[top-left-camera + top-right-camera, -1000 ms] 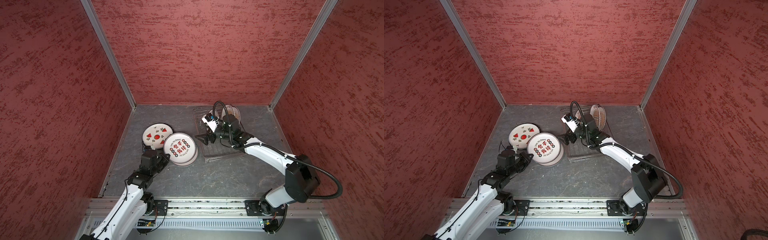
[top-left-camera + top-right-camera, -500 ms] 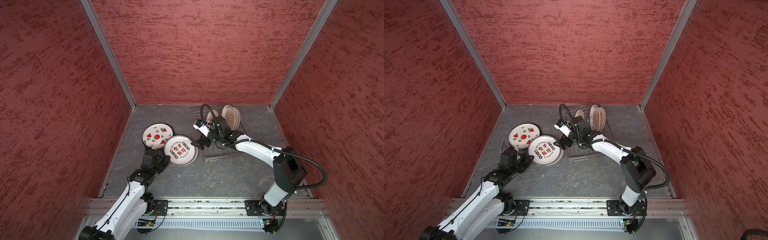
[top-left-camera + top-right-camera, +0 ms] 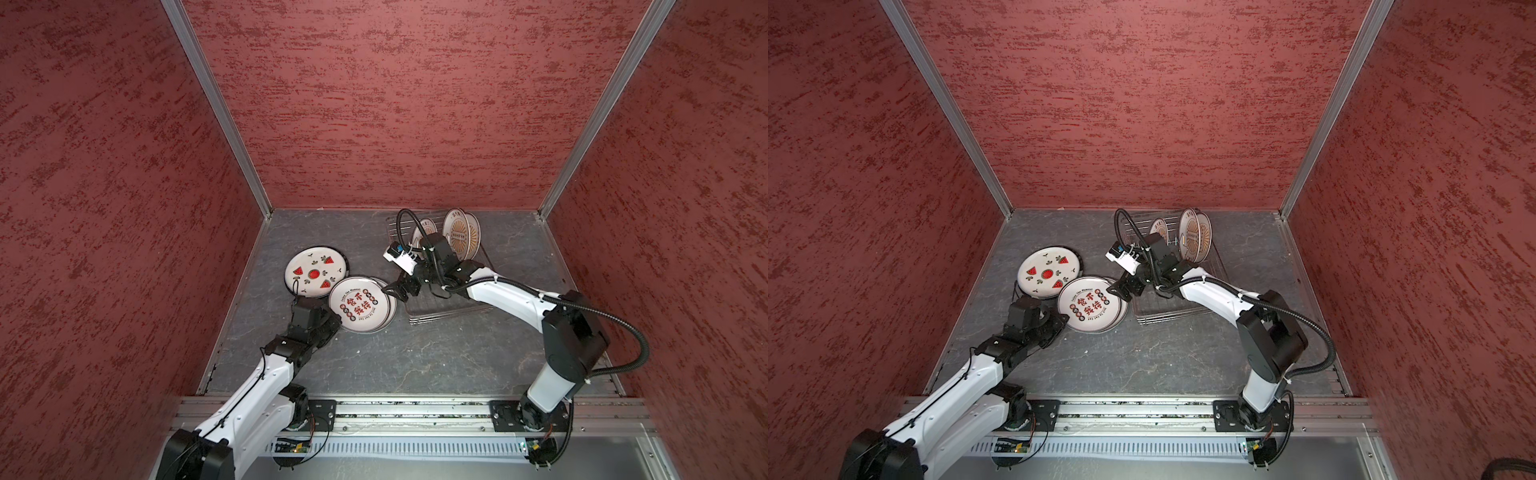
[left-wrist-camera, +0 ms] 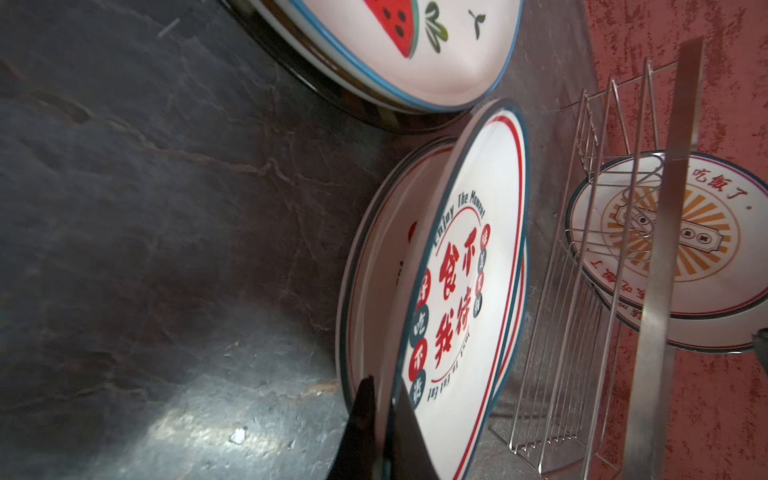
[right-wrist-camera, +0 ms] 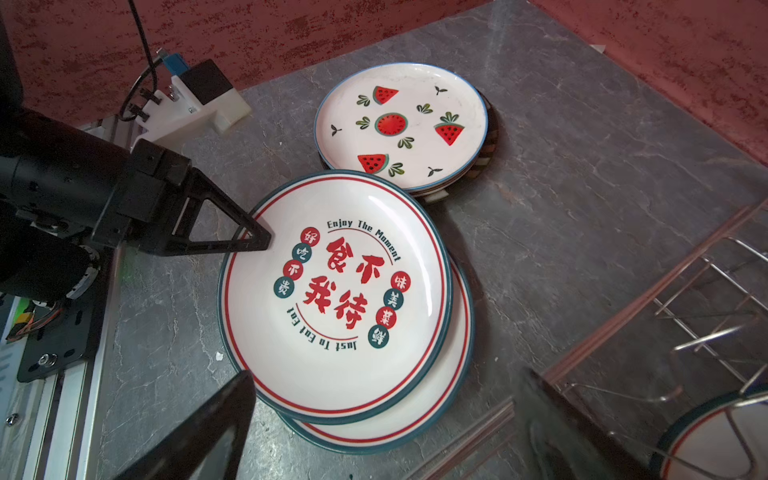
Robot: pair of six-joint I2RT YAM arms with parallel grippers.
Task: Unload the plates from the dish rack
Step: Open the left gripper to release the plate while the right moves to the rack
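Observed: left tool clenched on the rim of the red-character plate, which is laid askew on a like plate on the table, just beside the dish rack. The grip is judged to serve for lowering the plate onto the like one. The right tool is released, jaws wide, hung between rack and plate edge, so the plate is left to the other arm. The watermelon plate is stacked farther from the rack. The sunburst plates are stood upright inside the rack, not yet unloaded

site: robot lab test cell | cues: red panel walls, aluminium frame posts, mounting rail
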